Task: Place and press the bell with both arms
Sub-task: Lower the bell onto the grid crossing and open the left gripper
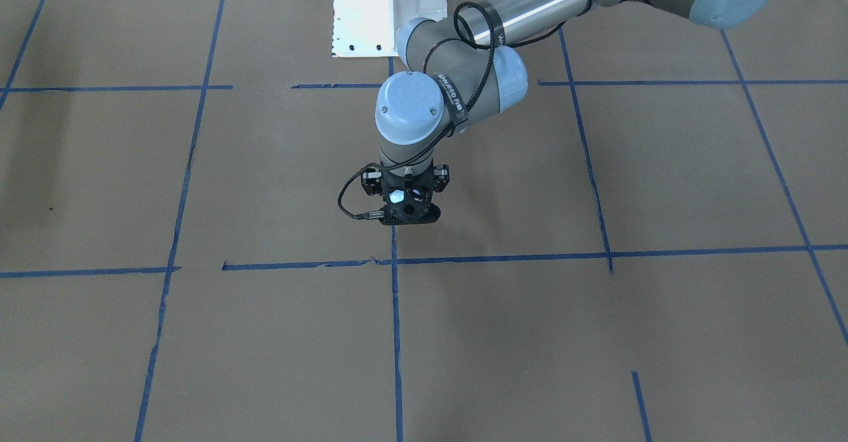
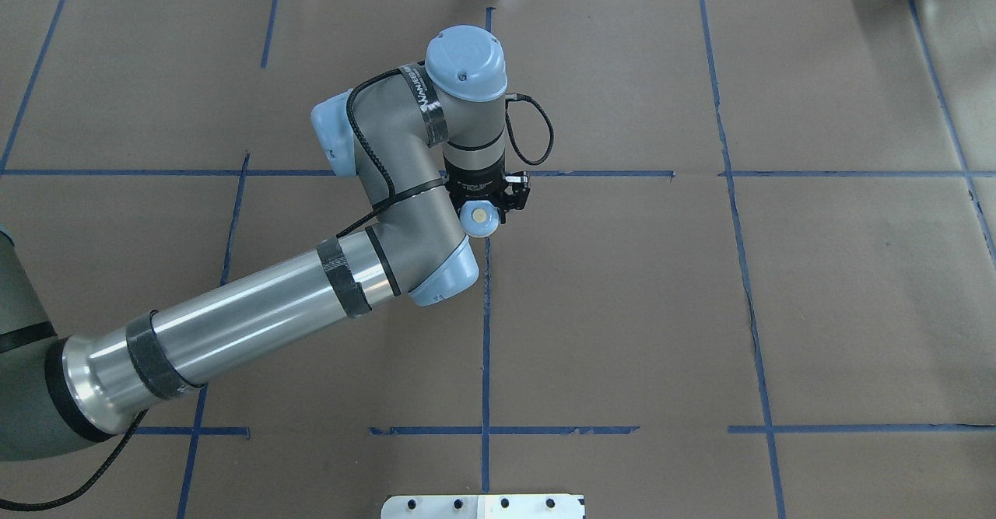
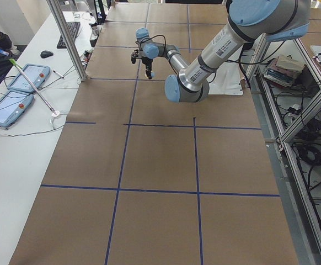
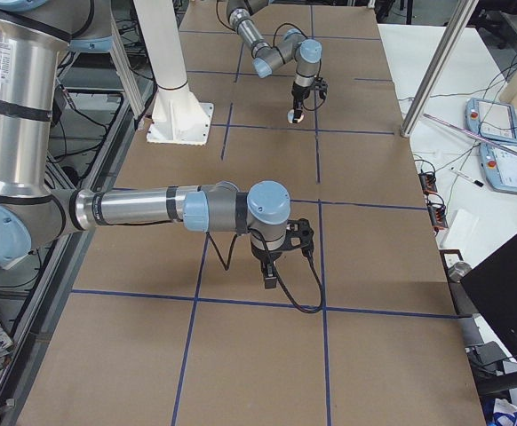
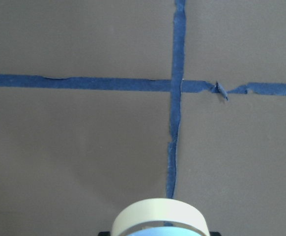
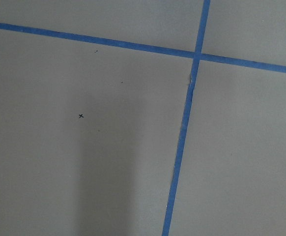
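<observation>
One bell (image 2: 478, 220): light-blue dome, cream button (image 2: 482, 214) facing up, roughly upright. It sits at the tip of the left tool (image 1: 405, 213), which is clenched on it from the sides.

Left wrist view: the cream base rim (image 5: 157, 216) shows at the bottom edge, with brown desk (image 2: 622, 309) lying beyond it. The bell appears to hang low over the desk and not to rest on it, though none of the views rules out contact.

Position: mid-desk, just on the robot's side of a blue tape crossing (image 5: 176, 86), close beside the tape line that runs toward the robot.

Left arm (image 2: 257, 309) reaches in long, with the wrist pointing down.

Right arm (image 4: 143, 209) is well apart, toward the robot's right end of the desk. Right tool (image 4: 270, 277) points down near another tape line. It shows only in the right side view, and its own wrist camera shows just bare paper and tape, so I cannot tell whether it is released or clenched.

Judgement: this is the placing step, and pressing has not begun.

Next move calls for:
- lowering straight down until the base sits flat;
- letting go gently so the small bell does not skid or tip;
- lifting the left tool clear.

The right arm then has a long way to cross and must come down centred on the button. The target is small and the tool is much bigger, so an off-centre push could shove the bell sideways.
</observation>
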You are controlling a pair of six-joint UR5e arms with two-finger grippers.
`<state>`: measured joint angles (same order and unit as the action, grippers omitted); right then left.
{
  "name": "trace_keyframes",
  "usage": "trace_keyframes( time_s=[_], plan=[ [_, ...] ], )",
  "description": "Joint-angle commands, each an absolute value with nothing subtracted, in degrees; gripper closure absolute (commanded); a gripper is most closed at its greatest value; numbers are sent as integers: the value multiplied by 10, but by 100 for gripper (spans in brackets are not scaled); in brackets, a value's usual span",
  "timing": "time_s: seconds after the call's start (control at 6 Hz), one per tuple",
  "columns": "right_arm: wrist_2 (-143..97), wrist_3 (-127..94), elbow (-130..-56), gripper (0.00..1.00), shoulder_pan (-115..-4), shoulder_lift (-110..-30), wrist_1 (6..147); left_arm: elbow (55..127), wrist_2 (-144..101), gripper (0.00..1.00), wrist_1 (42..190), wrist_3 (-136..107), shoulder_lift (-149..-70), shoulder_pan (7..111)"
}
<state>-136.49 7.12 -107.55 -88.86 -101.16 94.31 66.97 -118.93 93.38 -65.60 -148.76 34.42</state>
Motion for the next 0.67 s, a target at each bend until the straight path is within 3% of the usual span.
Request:
trace_keyframes(
  time_s=[0.0,0.5],
  plan=[
    [-1365,71,-1075,0,-889,-1012,943,656,-1188,94,940,-657,-1493,342],
    [-1365,70,-1073,0,-889,-1011,942,624,-1187,92,985,-657,-1496,338]
  ],
)
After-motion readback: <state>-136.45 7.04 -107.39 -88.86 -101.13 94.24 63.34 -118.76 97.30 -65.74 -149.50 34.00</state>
